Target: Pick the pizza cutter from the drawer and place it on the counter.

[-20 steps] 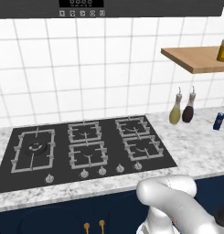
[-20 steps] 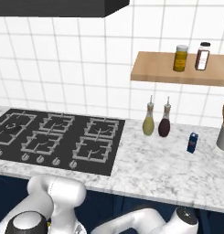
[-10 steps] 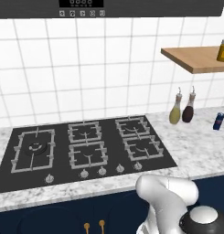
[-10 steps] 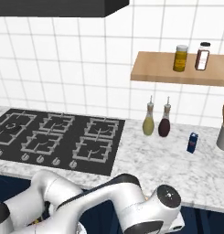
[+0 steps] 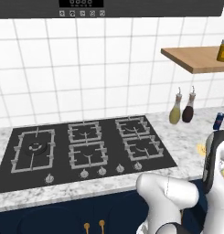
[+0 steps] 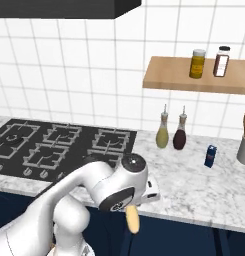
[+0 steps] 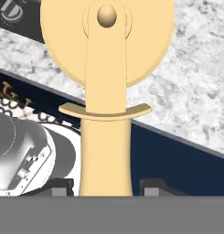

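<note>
The pizza cutter [image 7: 106,91] is yellow-tan, and my gripper [image 7: 106,187] is shut on its handle, a dark fingertip [image 7: 61,186] on each side. Its round wheel hangs over the speckled counter [image 7: 191,87], while the handle crosses the counter's front edge above the dark blue cabinet front. From the right base, the pizza cutter [image 6: 132,220] pokes out below my hand, in front of the counter [image 6: 194,185] edge. From the left base, a yellow bit of the pizza cutter [image 5: 200,148] shows beside my forearm. The drawer is hidden behind my arm.
A black hob [image 5: 86,146] fills the counter's left part. Two bottles [image 6: 163,135] [image 6: 180,136], a blue can [image 6: 210,156] and a utensil holder [image 6: 244,147] stand by the wall. A wooden shelf [image 6: 169,80] with jars hangs above them.
My arm has risen from low in front of the cabinets and swung left. The held pizza cutter has come up to the counter's front edge.
</note>
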